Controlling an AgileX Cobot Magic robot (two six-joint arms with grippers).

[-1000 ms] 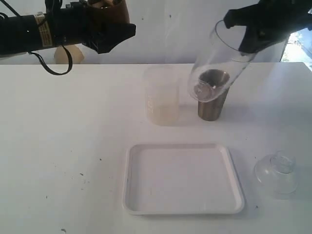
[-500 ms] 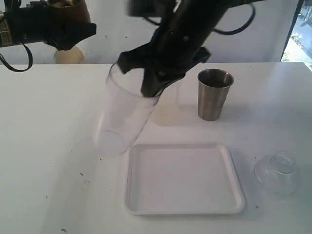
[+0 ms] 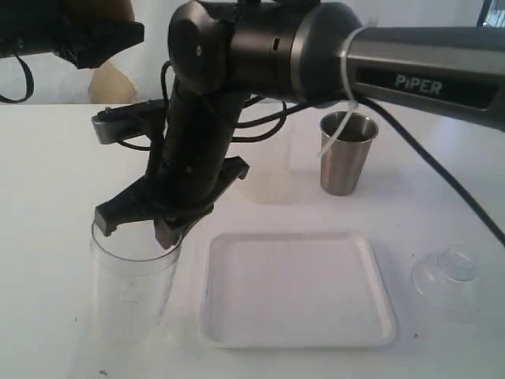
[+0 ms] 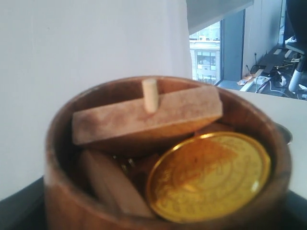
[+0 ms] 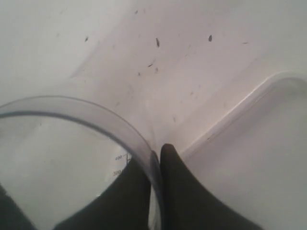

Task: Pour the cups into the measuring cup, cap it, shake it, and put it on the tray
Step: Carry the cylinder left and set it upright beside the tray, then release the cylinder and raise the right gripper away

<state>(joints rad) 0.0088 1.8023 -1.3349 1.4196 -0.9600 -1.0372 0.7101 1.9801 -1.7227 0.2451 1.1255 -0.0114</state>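
Landmark: flat white rectangular plastic tray [image 3: 207,294], rounded corners, low raised rim, smooth and matte, on a white table [image 3: 47,197] flecked with dark specks.

Just beside the tray's left short edge: tall clear plastic cylinder of a measuring cup [image 3: 130,292], mouth up, about upright, thin-walled. Pinched at the rim by the black right gripper [image 3: 164,229], one finger [image 5: 180,191] outside the wall and one inside, closed tight on the plastic. Cannot tell whether resting on the table or held just off it. Dark graduation marks by the fingers, with tiny numerals that look like 400 and 300.

White lettering "PiPER" on the right arm's glossy black forearm [image 3: 416,83], above the tray.

Beyond the tray's far right corner: tapered brushed-steel tumbler [image 3: 346,158], upright, dull grey sheen. Beyond the far edge, partly behind the arm: frosted whitish translucent plastic cup [image 3: 272,178]. Near the tray's right edge: clear domed plastic lid [image 3: 448,280].

Up and left of the tray, well apart: left gripper [image 3: 99,35], spread wide around a small round-bellied brown wooden cup [image 4: 60,191], carried aloft. Turned wood, thick rim. Inside: pale rough wooden block [image 4: 144,117] with a short round peg [image 4: 150,95], and a shiny embossed gold coin [image 4: 208,177], markings too blurred to read.
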